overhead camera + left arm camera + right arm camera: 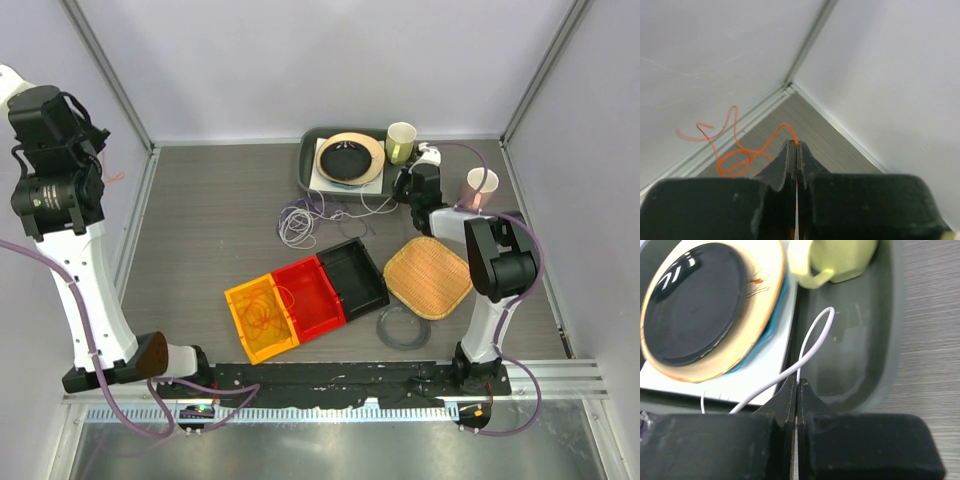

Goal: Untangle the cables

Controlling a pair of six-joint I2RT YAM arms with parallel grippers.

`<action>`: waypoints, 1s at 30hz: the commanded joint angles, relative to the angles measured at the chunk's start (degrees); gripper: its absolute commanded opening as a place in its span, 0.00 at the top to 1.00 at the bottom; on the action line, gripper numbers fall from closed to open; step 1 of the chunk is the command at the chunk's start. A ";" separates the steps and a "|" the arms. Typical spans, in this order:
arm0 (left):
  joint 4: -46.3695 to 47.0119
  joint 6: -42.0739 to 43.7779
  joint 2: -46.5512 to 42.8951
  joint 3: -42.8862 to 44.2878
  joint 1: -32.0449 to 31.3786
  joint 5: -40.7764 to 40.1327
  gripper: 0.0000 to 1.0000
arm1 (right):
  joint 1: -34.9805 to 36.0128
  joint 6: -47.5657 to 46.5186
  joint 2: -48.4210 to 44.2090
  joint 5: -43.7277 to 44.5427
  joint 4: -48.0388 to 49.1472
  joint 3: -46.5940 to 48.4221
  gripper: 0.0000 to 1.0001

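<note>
Orange coil (262, 315) is held in yellow bin (232, 300); plate (350, 158) and mug (401, 142) in tray (308, 170). Left gripper (796, 147) is clamped on orange cable (735, 160), right gripper (796, 382) on white cable (815, 337).

table (200, 230) | dark tray (305, 165) | cables (297, 222) | three bins (310, 297) | woven mat (428, 277) | clear ring (380, 328) | cup (482, 186)

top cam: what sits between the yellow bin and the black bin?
The red bin, in a row between the yellow bin and the black bin. It shows only in the top external view.
</note>
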 commanded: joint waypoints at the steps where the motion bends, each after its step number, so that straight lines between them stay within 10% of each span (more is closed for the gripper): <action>1: 5.22 -1.13 -2.49 -2.00 0.33 15.97 1.00 | 3.90 -3.60 -4.33 -4.55 3.30 0.70 0.99; 8: 7.42 -5.79 -4.77 -5.50 0.24 27.85 1.00 | 12.26 -9.75 -7.24 -3.15 -4.07 4.39 0.75; 15: 10.68 -11.93 -13.38 -17.72 -1.59 31.91 1.00 | 16.40 -14.07 -11.71 -2.97 -17.79 7.04 0.08; 30: 7.09 -15.55 -24.55 -40.14 -24.18 26.38 1.00 | 18.42 -6.35 -45.78 1.60 -23.69 -14.56 0.04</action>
